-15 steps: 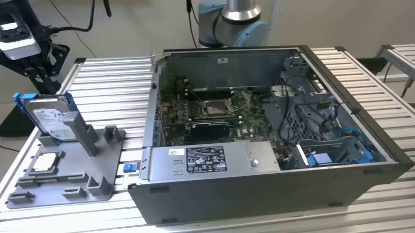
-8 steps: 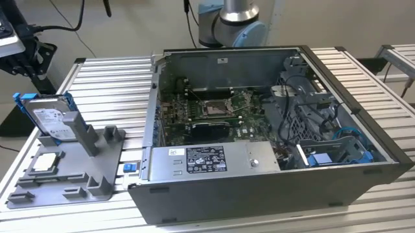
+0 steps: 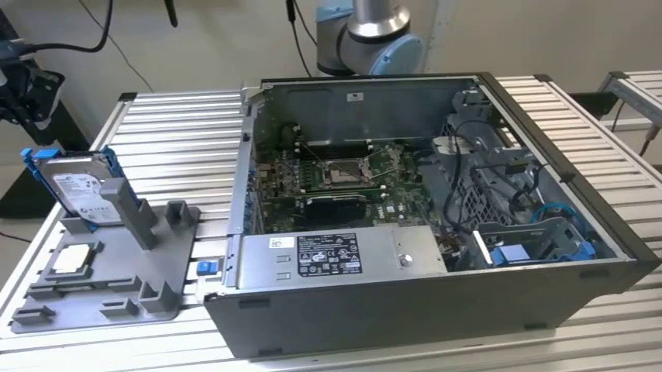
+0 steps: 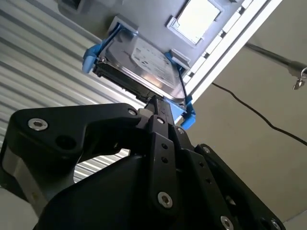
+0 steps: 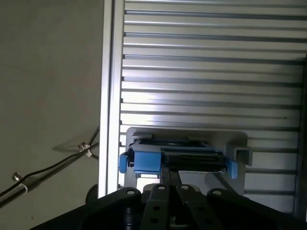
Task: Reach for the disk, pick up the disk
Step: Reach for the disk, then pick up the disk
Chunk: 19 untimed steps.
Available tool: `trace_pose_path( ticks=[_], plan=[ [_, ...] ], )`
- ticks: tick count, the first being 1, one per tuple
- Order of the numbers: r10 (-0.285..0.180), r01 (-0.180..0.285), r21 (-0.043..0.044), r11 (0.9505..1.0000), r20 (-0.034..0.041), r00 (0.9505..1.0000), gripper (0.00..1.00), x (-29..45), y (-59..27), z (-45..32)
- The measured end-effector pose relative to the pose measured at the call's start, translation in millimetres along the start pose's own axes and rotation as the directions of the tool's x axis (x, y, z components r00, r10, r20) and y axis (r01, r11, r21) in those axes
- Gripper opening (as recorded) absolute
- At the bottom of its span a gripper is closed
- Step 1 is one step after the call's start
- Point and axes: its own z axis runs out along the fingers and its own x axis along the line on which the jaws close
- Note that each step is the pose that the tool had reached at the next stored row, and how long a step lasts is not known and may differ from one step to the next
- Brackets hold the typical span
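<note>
Second wrist view puts the black end effector (image 4: pixel 154 103) nearest, its fingers drawn together with nothing gripped, tips pointing at the edge of the disk (image 4: pixel 139 62). Whether they touch it cannot be told. The disk, in its blue frame, stands on edge in a grey holder (image 3: pixel 135 256) on the slatted surface (image 3: pixel 176 132), at the exterior view's left. An open computer case (image 3: pixel 435 232) sits farther right.

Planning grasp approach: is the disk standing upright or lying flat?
Upright: the disk stands on edge in the grey holder.
</note>
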Motion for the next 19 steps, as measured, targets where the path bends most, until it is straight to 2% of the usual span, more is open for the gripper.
trace_pose_path(
  ticks=[5, 14, 16, 19],
  plan=[
    [0.0, 0.0, 0.0, 1.0, 0.0001, 1.0, 0.0, 9.0, 0.6, 1.3],
    [-0.003, 0.003, 0.0001, 1.0, -0.0001, 1.0, 0.0, 9.3, 0.7, 1.4],
    [-0.021, 0.021, 0.0001, 0.9998, -0.0009, 0.9998, 0.0, 9.3, 0.7, 1.4],
    [-0.071, 0.071, 0.0002, 0.9975, -0.0026, 0.9975, 0.0, 9.4, 0.7, 1.5]
  ],
)
